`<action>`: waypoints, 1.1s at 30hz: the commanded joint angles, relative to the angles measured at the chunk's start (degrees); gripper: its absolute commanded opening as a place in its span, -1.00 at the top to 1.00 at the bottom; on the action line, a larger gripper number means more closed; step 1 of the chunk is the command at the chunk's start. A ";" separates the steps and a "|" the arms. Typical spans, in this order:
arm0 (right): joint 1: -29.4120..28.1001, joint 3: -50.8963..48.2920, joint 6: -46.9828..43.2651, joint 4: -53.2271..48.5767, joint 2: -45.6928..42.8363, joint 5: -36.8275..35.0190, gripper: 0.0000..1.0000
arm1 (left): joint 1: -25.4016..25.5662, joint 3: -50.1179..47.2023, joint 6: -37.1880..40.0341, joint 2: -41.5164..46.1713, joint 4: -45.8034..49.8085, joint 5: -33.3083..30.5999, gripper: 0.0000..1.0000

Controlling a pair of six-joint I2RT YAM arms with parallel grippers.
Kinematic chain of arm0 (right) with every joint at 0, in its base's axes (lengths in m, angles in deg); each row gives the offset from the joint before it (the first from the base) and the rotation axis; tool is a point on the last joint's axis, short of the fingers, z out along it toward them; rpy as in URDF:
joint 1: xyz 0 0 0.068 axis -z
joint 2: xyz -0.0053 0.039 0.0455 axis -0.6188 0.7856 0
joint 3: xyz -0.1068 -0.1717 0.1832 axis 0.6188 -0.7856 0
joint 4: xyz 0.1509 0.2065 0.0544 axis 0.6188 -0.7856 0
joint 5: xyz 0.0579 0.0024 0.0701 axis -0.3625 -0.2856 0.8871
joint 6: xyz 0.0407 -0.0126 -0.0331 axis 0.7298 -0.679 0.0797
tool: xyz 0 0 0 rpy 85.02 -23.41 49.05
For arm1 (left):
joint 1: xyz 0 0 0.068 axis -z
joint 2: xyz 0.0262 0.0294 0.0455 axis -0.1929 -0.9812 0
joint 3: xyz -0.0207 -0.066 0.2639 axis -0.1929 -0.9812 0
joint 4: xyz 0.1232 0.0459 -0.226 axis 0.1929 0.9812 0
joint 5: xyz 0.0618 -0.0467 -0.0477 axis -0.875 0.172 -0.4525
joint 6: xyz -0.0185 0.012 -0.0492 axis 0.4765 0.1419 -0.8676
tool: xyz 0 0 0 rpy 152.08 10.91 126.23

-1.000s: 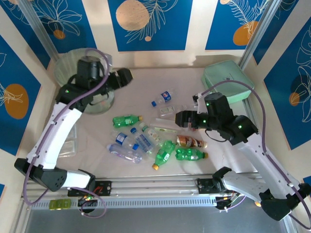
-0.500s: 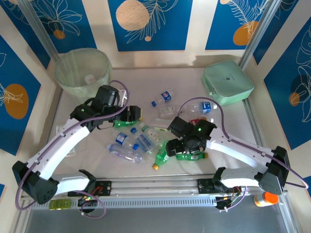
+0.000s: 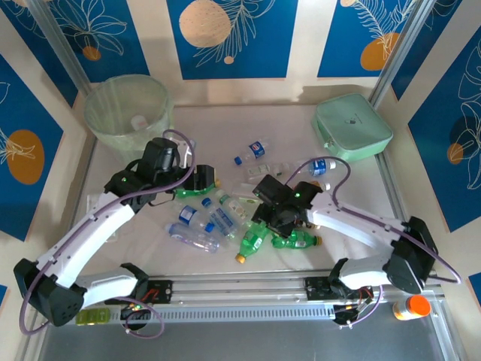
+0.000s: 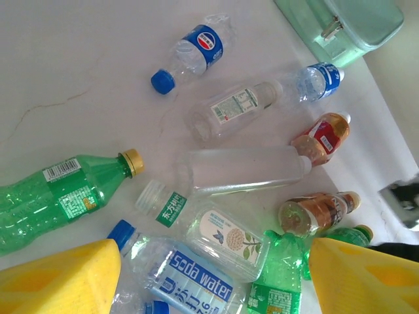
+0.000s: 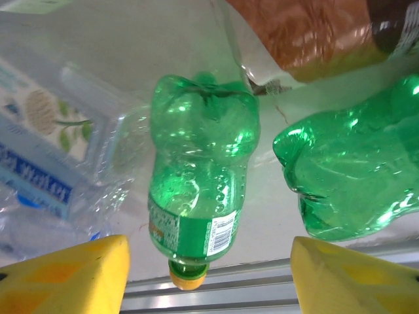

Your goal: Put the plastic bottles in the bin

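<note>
Jaws of the right gripper [image 5: 209, 278] stand apart — a dented, glossy green bottle [image 5: 200, 190] lies between them, cap nearest. Left gripper [image 4: 213, 281] jaws gape over a crumpled clear blue-labelled bottle [image 4: 190, 278]; the round translucent bin [image 3: 98, 120] stands off to the left.

A pale cream bench [image 3: 225, 128]. The plastic bottles [image 3: 218, 222] are mixed: a bright green bottle [image 5: 200, 176] with a yellow cap, a clear bottle [image 4: 196, 49] with a blue label and blue cap, a brown-red bottle [image 4: 324, 137]. The bin [image 3: 124, 105] is translucent with a pale green liner. A mint-green case [image 3: 353, 128]. Blue wall panels [image 3: 263, 45] carry white leaf outlines and orange circles. The left hand [image 4: 213, 261] has yellow fingers [image 4: 59, 278].
</note>
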 commanded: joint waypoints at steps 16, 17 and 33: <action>0.20 2.76 7.65 3.15 13.21 2.73 -0.53 | -0.63 -1.01 -0.28 3.88 -2.20 2.44 -0.52; 0.52 2.53 7.12 3.76 13.57 2.82 -0.53 | -0.63 -1.11 -0.28 3.91 -2.20 2.46 -0.52; 2.93 1.95 0.21 6.97 16.74 1.60 -0.33 | -1.92 -1.64 -0.98 2.64 -2.90 3.72 -0.52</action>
